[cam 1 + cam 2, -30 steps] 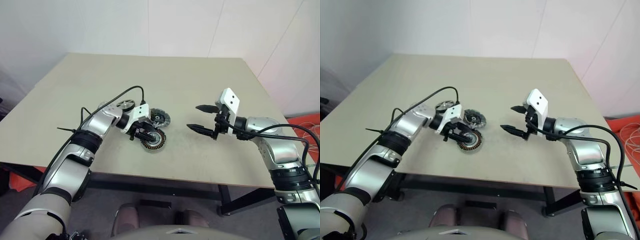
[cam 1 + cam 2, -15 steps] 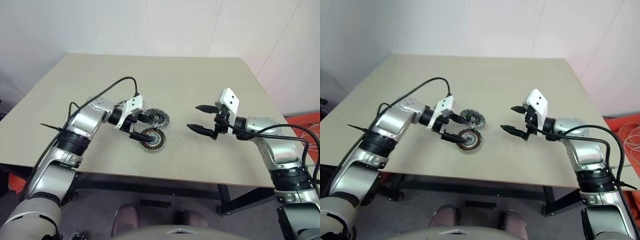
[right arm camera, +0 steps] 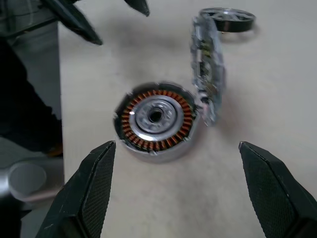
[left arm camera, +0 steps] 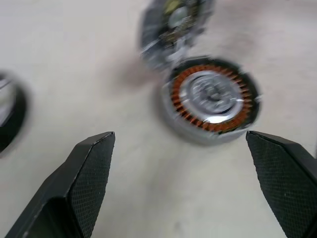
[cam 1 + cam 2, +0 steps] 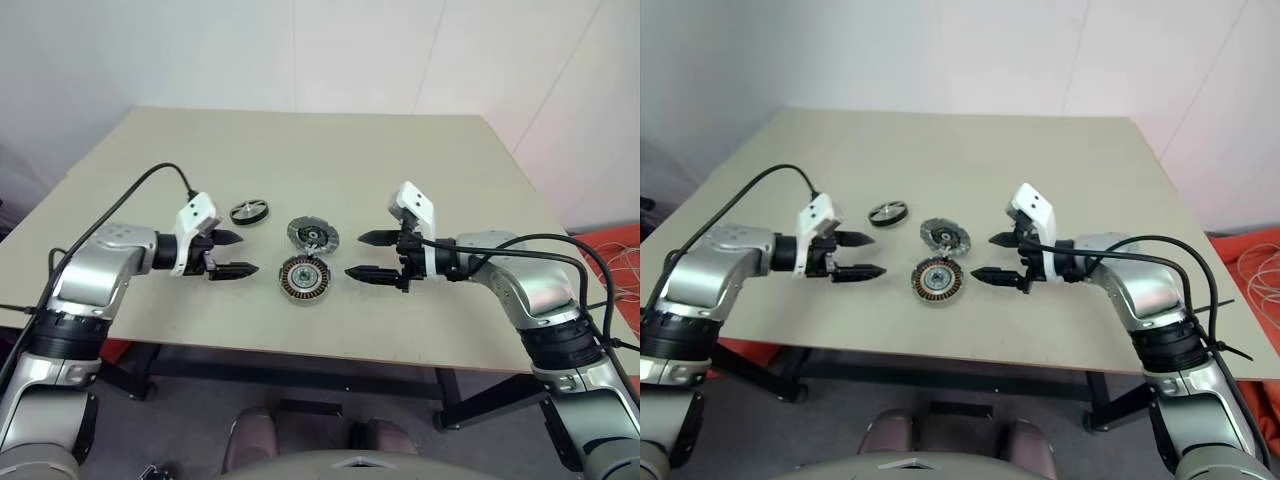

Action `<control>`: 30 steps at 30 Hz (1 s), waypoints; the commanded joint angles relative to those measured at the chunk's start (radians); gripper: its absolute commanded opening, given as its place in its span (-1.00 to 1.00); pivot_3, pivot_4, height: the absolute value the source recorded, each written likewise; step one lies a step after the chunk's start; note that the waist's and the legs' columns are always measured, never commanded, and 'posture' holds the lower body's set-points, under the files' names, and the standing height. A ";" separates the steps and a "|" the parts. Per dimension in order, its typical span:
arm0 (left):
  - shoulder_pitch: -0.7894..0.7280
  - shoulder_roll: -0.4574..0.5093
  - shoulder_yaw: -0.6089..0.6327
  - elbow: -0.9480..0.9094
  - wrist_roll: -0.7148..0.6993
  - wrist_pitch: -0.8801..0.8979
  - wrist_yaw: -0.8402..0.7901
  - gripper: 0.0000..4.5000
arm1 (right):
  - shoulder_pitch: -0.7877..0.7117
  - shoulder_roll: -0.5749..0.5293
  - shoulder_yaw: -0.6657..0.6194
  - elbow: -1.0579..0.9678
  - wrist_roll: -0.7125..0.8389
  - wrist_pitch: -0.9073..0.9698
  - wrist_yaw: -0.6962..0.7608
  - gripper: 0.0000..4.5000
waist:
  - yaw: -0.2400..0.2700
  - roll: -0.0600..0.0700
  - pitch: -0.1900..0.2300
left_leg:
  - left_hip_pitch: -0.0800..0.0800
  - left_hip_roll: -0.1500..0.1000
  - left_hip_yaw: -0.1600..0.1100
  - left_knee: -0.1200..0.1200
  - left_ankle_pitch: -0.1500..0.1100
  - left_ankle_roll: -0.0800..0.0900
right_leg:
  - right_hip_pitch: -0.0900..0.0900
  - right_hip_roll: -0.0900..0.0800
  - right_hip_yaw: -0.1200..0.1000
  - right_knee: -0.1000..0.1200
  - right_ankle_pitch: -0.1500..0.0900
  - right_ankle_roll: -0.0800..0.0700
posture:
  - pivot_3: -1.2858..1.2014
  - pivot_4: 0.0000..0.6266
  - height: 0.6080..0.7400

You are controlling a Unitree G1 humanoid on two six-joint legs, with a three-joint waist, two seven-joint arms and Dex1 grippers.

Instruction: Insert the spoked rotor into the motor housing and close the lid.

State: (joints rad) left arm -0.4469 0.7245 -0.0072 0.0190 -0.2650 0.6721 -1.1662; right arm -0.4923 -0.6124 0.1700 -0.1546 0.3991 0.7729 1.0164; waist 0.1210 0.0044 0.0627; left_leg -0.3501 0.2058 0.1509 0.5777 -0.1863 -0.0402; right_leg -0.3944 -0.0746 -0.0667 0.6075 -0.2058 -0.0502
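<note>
The motor housing [image 5: 305, 278], a shallow silver can with copper windings, lies near the table's front edge. The grey lid [image 5: 313, 235] rests tilted against its far rim, dark face and hub showing. Farther left lies the black-rimmed spoked rotor [image 5: 250, 212], flat on the table. My left gripper [image 5: 244, 254] hovers left of the housing, open and empty, pointing right at it. My right gripper [image 5: 356, 255] hovers just right of the housing, open and empty, pointing left. In the right wrist view the housing [image 3: 156, 121] lies between and beyond the fingers, the lid [image 3: 208, 91] standing beside it.
The beige table [image 5: 400, 160] is bare behind and to both sides of the parts. Its front edge runs close below the housing. An orange object [image 5: 610, 245] lies on the floor to the right.
My left gripper has opened, let go at the housing and drawn back to the left. The right gripper has swung left, closer to the housing. The parts stay in place.
</note>
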 commanded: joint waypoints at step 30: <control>0.101 0.032 0.089 -0.005 -0.069 -0.193 0.092 1.00 | -0.214 0.267 0.227 0.303 -0.140 -0.049 -0.045 -1.00 | -0.004 0.000 0.000 | 0.001 0.001 0.000 0.000 0.001 -0.003 | -0.001 0.001 0.000 0.002 0.003 -0.005 | 0.03 -1.00 1.00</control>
State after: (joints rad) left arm -0.3192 0.7497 0.0737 0.0230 -0.3287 0.4985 -1.0773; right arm -0.6732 -0.3523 0.4053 0.1441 0.2687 0.7569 0.9753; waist 0.1165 0.0040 0.0627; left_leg -0.3497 0.2064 0.1503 0.5775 -0.1848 -0.0430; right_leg -0.3951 -0.0740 -0.0664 0.6095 -0.2029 -0.0552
